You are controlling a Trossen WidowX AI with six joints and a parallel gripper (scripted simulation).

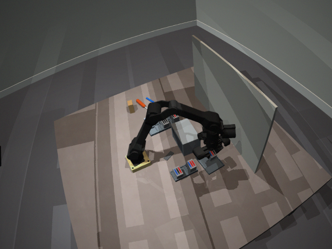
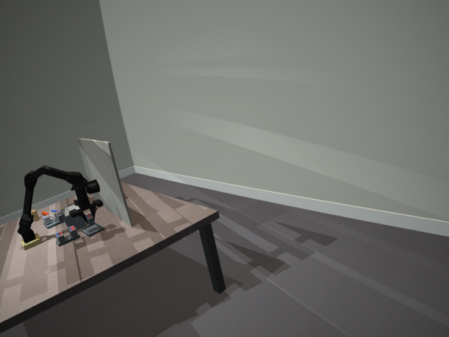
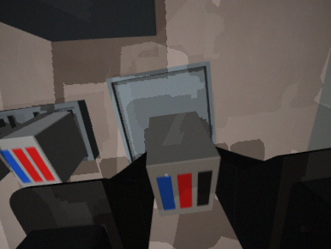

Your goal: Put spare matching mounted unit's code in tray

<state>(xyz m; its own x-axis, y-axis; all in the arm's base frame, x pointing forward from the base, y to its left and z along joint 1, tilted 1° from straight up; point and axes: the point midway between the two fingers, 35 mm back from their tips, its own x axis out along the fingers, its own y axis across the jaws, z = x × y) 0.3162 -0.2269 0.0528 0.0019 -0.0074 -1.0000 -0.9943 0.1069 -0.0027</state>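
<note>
My gripper (image 1: 211,151) (image 3: 177,150) is shut on a grey block-shaped spare (image 3: 183,189) (image 2: 89,216). Its face shows blue, red and black stripes in the wrist view. The spare is held above the near part of the grey tray (image 1: 214,167) (image 2: 95,230) (image 3: 159,92). Two more spares, one with blue, red and red stripes (image 1: 191,164) (image 3: 30,163) and one with blue, black and red stripes (image 1: 177,171), stand in a dark rack (image 1: 185,176) beside the tray. I cannot tell which block is the mounted unit, and no printed code is readable.
A large grey box (image 1: 191,146) stands behind the tray, and an upright panel (image 1: 230,107) to its right. A back rack (image 1: 160,131) holds more blocks. A wooden block (image 1: 130,106), an orange screwdriver (image 1: 140,102), a blue stick (image 1: 149,99) and a small dark plate (image 1: 168,155) lie around.
</note>
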